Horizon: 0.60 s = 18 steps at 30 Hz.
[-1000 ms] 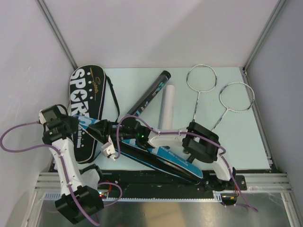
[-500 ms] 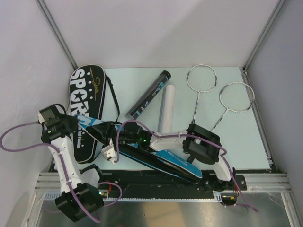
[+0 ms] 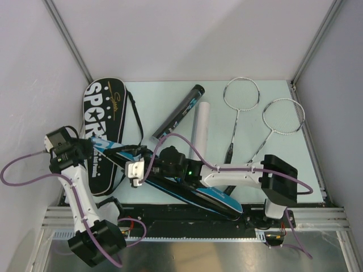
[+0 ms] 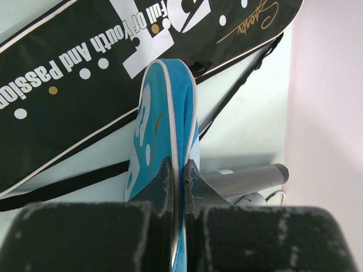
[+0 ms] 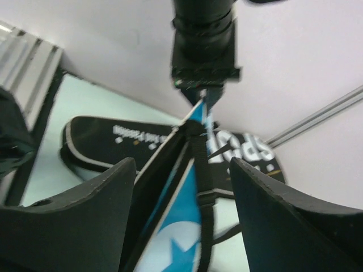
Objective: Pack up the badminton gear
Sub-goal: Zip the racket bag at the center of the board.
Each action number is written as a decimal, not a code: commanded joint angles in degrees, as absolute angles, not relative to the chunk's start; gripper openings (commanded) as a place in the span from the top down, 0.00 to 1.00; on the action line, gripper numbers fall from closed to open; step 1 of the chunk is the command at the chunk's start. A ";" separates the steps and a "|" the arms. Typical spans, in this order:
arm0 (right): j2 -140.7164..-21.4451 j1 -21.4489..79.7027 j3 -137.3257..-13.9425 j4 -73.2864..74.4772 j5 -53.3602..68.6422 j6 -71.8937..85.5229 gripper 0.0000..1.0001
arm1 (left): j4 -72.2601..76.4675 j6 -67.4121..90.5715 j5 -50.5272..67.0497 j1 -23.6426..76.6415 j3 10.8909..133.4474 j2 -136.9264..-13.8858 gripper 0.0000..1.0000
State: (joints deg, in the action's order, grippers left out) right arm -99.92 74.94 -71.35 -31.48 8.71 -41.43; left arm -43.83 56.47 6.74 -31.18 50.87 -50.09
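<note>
By the green table's [image 3: 300,153] front edge lies the blue cover [image 3: 214,198]. The left gripper [image 4: 177,165] pinches its tip tight; the right gripper [image 5: 180,170] is spread wide around it. Behind lie the black cover [image 3: 105,113], black tube [image 3: 180,113] and white tube [image 3: 199,127]. Only the top view shows two rackets [image 3: 241,93] by the far edge.

This looks like a robotics lab cell, not a home. Plain white panels [image 3: 187,39] set in aluminium profile posts [image 3: 66,38] close the space beyond the right gripper [image 3: 135,170] and to both sides of it. Below it lies a pale green tabletop [image 3: 159,96]. On its near side are slotted aluminium rails [image 3: 323,218] and loose purple cables [image 3: 22,157].
</note>
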 commanded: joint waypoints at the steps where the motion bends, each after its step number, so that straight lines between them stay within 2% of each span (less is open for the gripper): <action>1: -101.51 76.30 -69.88 -26.37 3.44 -31.16 0.26 | -44.66 59.22 9.11 -31.89 51.08 -49.70 1.00; 8: -105.02 76.71 -69.87 -26.22 -5.39 -30.96 0.24 | -46.08 59.99 9.18 -31.87 52.56 -50.18 1.00; 11: -106.71 76.31 -69.92 -27.09 -7.59 -32.26 0.29 | -46.64 59.94 9.45 -31.90 53.50 -50.32 0.99; 13: -107.23 75.79 -69.88 -27.32 -8.31 -32.59 0.39 | -47.19 59.87 9.59 -31.90 54.14 -50.42 0.95; 15: -106.70 75.18 -69.77 -26.45 -7.64 -32.87 0.55 | -47.81 59.73 9.76 -31.90 54.91 -50.62 0.90; 16: -106.22 74.85 -69.47 -26.10 -6.72 -33.09 0.70 | -48.12 59.57 9.85 -31.90 55.23 -50.62 0.86; 18: -104.64 74.46 -67.95 -25.91 -4.71 -34.24 0.90 | -49.08 59.15 9.32 -31.90 55.93 -50.69 0.75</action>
